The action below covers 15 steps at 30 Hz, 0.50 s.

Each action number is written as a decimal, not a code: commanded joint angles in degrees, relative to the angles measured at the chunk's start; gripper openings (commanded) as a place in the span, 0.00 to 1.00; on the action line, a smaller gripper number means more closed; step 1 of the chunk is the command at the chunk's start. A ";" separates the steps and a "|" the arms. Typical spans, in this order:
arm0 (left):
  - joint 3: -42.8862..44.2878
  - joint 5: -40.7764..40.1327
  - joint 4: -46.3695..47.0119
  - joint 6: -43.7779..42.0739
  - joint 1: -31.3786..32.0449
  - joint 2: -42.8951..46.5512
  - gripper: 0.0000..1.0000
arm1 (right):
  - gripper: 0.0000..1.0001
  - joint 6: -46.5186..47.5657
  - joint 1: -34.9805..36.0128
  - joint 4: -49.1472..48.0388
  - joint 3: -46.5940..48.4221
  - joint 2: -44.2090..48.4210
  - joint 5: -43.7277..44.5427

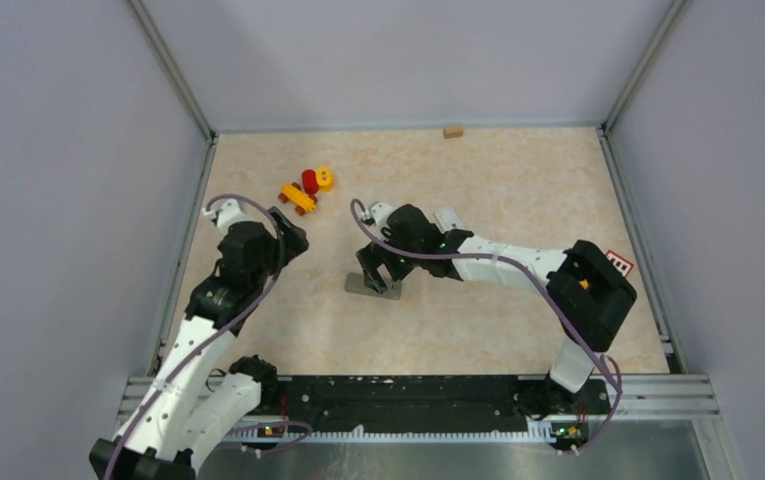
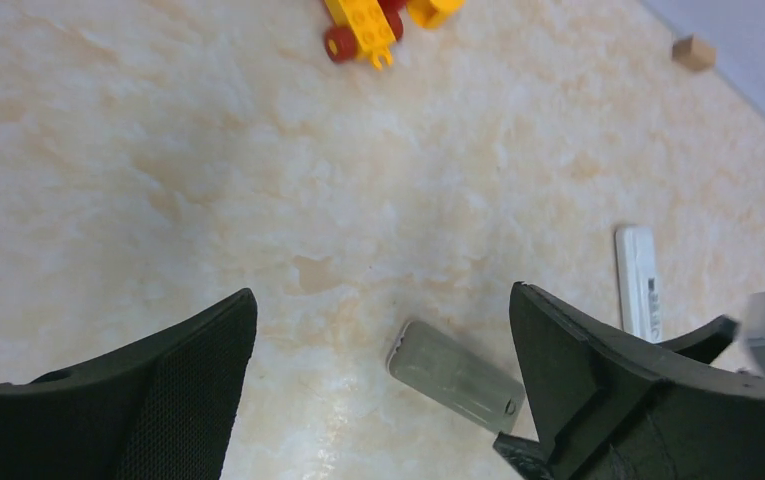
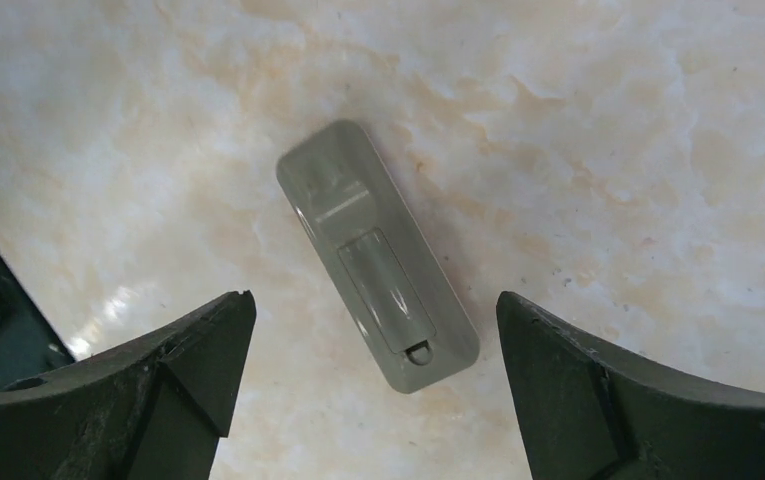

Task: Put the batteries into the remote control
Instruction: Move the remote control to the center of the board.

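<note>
Remote control [image 3: 378, 255], grey, lies flat on the table [image 1: 518, 180] with its back up (battery cover in place), straight below the right gripper [image 3: 375, 296], whose jaws are spread wide to either side of it without touching. The left gripper [image 2: 382, 292] is spread too and holds nothing. A white remote [image 2: 638, 280] lies nearby, and red-yellow toy blocks [image 1: 307, 188] sit farther back.
</note>
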<state>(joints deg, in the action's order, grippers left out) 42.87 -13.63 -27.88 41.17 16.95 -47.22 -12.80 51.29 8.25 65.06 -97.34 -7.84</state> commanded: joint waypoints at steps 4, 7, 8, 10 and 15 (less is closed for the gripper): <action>0.37 -14.26 -2.89 2.66 -0.29 14.41 0.99 | 0.91 19.80 1.79 2.51 1.48 -4.40 -1.19; 0.27 -14.87 -2.50 2.18 -0.26 16.79 0.99 | 0.85 21.19 1.73 4.30 3.49 -7.30 -1.04; 0.46 -14.97 -2.52 2.04 -0.25 17.01 0.99 | 0.83 21.50 1.73 4.80 4.14 -8.43 -1.00; 0.91 -15.14 -3.16 1.98 -0.25 16.98 0.99 | 0.79 22.28 1.84 5.71 5.11 -9.96 -0.99; 1.44 -15.38 -4.05 1.74 -0.25 16.89 0.99 | 0.65 20.80 2.00 5.74 6.63 -12.55 4.00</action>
<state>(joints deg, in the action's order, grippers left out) 42.85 -27.51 -31.73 43.33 16.91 -30.28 7.14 52.42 14.15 68.40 -108.53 -8.14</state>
